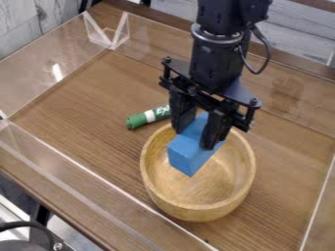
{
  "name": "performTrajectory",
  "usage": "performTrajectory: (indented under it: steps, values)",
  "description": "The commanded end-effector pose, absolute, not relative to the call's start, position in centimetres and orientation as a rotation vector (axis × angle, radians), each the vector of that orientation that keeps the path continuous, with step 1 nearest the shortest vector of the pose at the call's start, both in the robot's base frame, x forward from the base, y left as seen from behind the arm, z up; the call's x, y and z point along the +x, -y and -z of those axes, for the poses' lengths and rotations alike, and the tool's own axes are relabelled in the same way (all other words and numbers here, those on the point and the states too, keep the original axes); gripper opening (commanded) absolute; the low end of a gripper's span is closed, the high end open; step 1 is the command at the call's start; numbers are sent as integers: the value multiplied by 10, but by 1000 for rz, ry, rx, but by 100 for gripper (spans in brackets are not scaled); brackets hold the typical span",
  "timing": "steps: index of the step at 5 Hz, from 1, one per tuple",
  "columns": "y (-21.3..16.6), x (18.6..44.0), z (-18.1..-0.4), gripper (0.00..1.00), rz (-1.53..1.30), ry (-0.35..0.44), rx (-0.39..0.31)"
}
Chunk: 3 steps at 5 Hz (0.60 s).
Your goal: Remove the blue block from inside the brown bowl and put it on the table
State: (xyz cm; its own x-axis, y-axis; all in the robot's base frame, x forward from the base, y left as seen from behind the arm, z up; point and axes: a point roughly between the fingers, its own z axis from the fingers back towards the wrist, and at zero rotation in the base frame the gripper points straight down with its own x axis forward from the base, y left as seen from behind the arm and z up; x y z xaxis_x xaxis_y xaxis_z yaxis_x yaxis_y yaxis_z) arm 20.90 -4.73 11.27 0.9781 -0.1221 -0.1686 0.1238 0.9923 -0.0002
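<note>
while my gripper (206,125) points straight down, pinching the block (191,153) by its top, the block hangs over the bowl (197,184), long axis tilted toward 7 o'clock. bare desk (92,98) lies at 10 o'clock; i'd carry it there.

Tool (207,130) hides blue block's (191,156) top
</note>
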Motion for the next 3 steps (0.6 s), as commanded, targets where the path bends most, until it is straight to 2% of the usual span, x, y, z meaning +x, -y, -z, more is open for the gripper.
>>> performTrajectory:
  steps: [1, 3]
  values:
    - [45, 220, -136, 0, 106, -80, -1]
    - [25, 239, -166, 0, 0, -34, 18]
